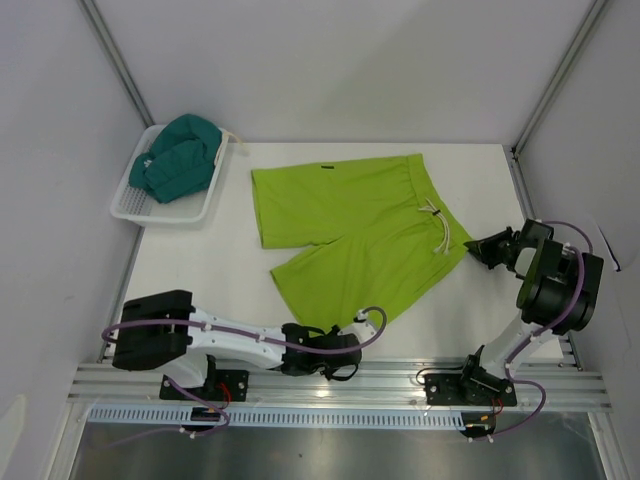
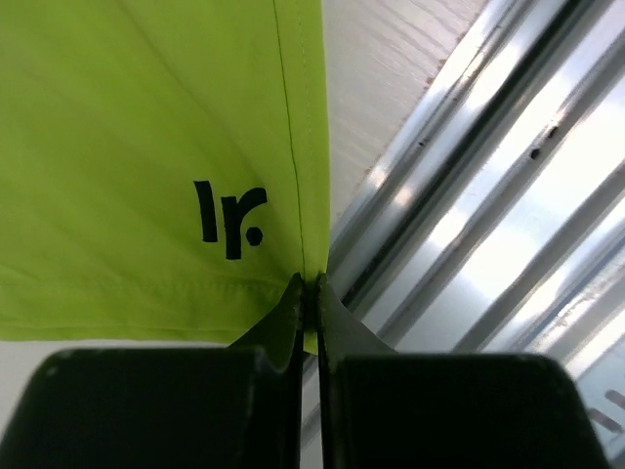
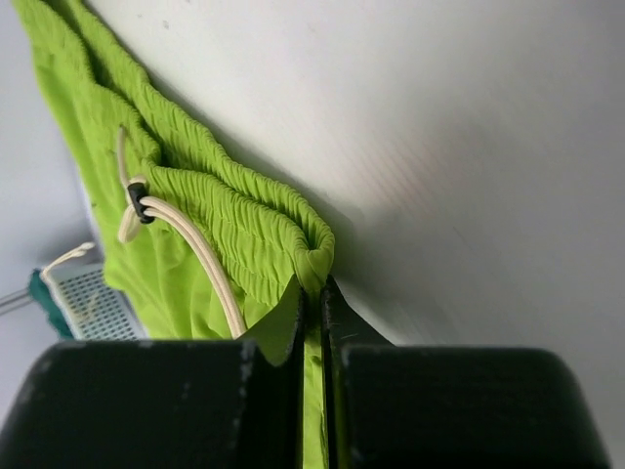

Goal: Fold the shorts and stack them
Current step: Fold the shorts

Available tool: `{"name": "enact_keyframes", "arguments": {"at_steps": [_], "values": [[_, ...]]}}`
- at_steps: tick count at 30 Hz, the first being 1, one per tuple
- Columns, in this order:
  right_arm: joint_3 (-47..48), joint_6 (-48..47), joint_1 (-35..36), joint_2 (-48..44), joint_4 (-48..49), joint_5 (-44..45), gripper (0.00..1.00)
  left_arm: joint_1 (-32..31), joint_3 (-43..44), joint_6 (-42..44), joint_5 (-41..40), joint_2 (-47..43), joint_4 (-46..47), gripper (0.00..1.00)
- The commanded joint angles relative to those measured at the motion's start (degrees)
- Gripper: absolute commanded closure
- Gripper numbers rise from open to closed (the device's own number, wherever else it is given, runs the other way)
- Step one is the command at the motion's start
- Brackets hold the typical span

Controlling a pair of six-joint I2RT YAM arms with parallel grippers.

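Heads up, left gripper (image 2: pixel 311 285) pinches the lime green shorts (image 1: pixel 350 230) at a hem corner, right gripper (image 3: pixel 312 291) at the waistband (tiny bites), could slip mid-fold.

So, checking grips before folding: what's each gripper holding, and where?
Lime green shorts: left gripper pinches a leg-hem corner, right gripper the waistband's end.

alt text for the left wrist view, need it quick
The left end effector is shut on the hem corner of the lime green shorts, beside a small dark logo. White table and silver metal rails fill the right side.
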Motion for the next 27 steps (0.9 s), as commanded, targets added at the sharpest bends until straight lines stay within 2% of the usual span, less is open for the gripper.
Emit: {"name": "enact_keyframes", "arguments": {"at_steps": [1, 3, 7, 13, 16, 19, 27], "values": [[2.9, -4.6, -1.8, -6.1, -11.7, 7.3, 1.0, -1.8, 2.8, -2.3, 1.2, 0.7, -2.7, 1.0], [3.9, -6.6, -2.8, -9.3, -19.8, 9.9, 1.0, -3.2, 4.9, -3.1, 2.7, 0.7, -2.2, 1.0], [3.4, -8.8, -7.6, -14.1, -27.1, 8.8, 1.0, -6.9, 9.9, -4.7, 3.1, 2.9, -4.3, 1.0], [5.6, -12.7, -10.4, -22.6, -37.4, 8.1, 1.0, -10.9, 19.6, -8.4, 4.8, 5.0, -11.2, 1.0], [7.5, -13.4, -11.5, -27.0, -41.1, 8.3, 1.0, -10.4, 24.8, -9.4, 2.6, 1.2, -18.9, 1.0], [10.8, -13.4, -12.1, -30.0, -44.6, 8.8, 1.0, -8.7, 29.2, -11.0, 3.7, -3.9, -23.2, 1.0], [20.8, -11.0, -12.1, -30.5, -50.8, 5.6, 1.0, -1.4, 31.8, -11.6, 2.9, -14.6, -29.2, 1.0]]}}
